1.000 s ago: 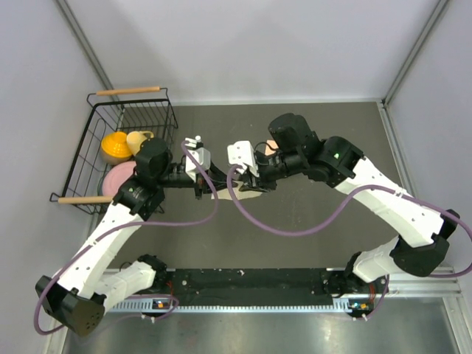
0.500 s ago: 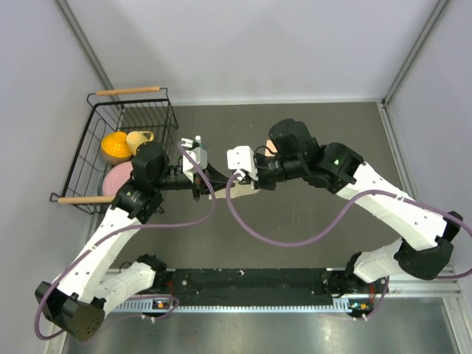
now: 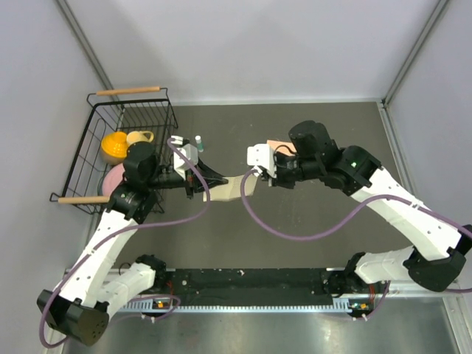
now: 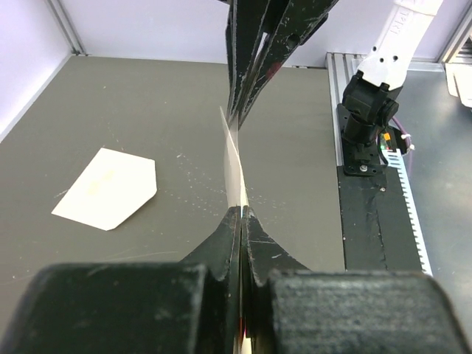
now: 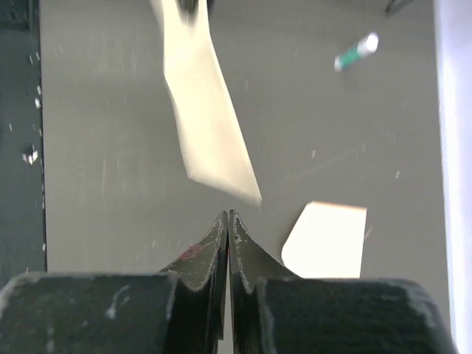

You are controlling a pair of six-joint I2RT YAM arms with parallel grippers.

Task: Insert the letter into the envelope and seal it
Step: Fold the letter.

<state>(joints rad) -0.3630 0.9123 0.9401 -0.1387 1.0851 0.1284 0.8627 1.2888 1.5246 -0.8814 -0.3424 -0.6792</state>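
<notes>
Aloft, left pincer (image 4: 240, 214) clamping letter (image 5: 210, 125), envelope (image 4: 107, 188) flat.

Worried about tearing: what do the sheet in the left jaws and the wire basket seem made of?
Sheet: thin matte cream paper, probably; seen edge-on, it bows slightly. Basket: black wire, likely coated metal, open grid walls; its two handles look like pale wood.

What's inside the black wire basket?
In the basket sit an orange round thing, a cream cup with a handle and a pink dish. The left arm covers part of the dish, so anything beneath it is hidden.
</notes>
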